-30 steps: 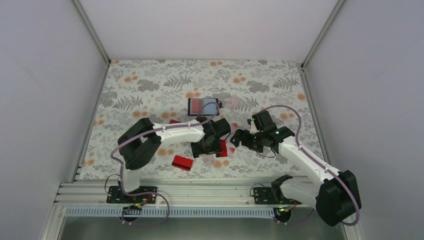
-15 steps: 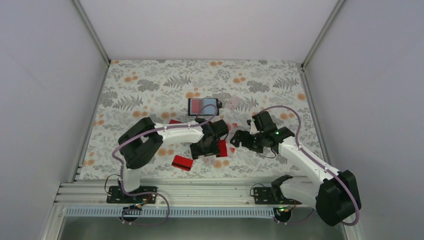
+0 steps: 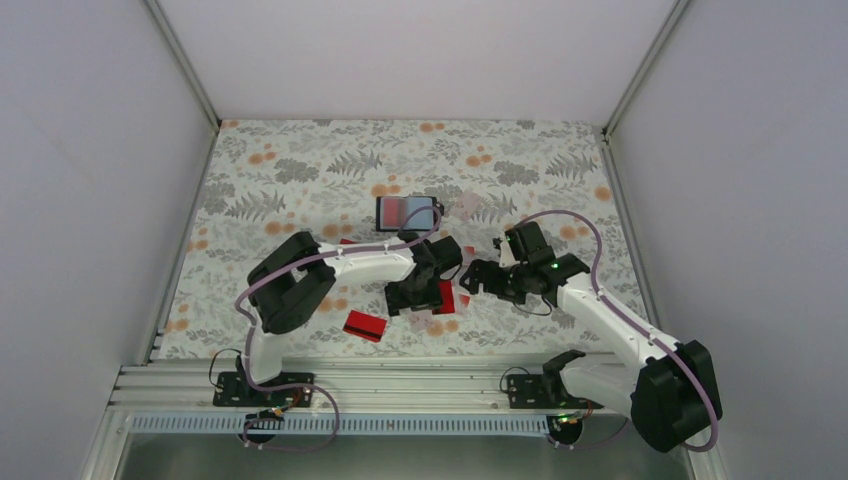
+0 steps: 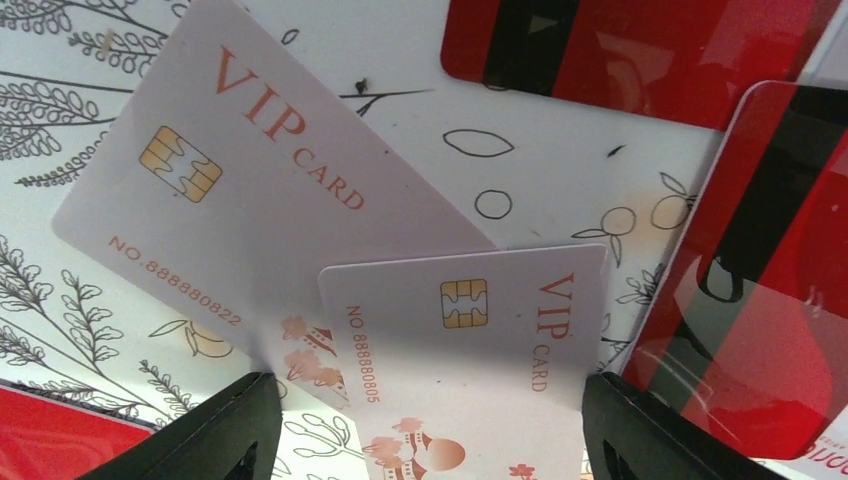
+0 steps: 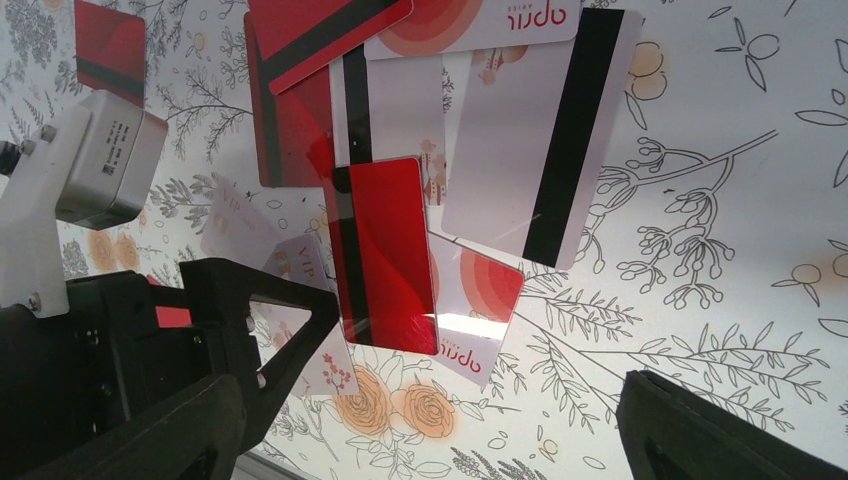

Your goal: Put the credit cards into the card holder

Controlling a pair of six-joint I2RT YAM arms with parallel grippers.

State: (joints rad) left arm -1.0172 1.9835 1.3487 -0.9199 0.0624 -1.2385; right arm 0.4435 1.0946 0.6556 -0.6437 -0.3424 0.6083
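The left gripper (image 4: 430, 395) has crept in over the scatter on the near side of the card holder (image 3: 407, 212). Its jaws have drawn slightly narrower but are unclenched, straddling a white card (image 4: 470, 340) that lies flat between the fingers, not gripped. The right gripper (image 3: 478, 278), slack and empty, has kept its place to the near right of the card holder. No card has shifted, so the pick seems only about to begin. The straddled card reads "VIP CARD" and a number beginning "NO 8888". A second white card (image 4: 250, 190) partly under it reads likewise. The striped red cards (image 4: 620, 50) show no legible text.
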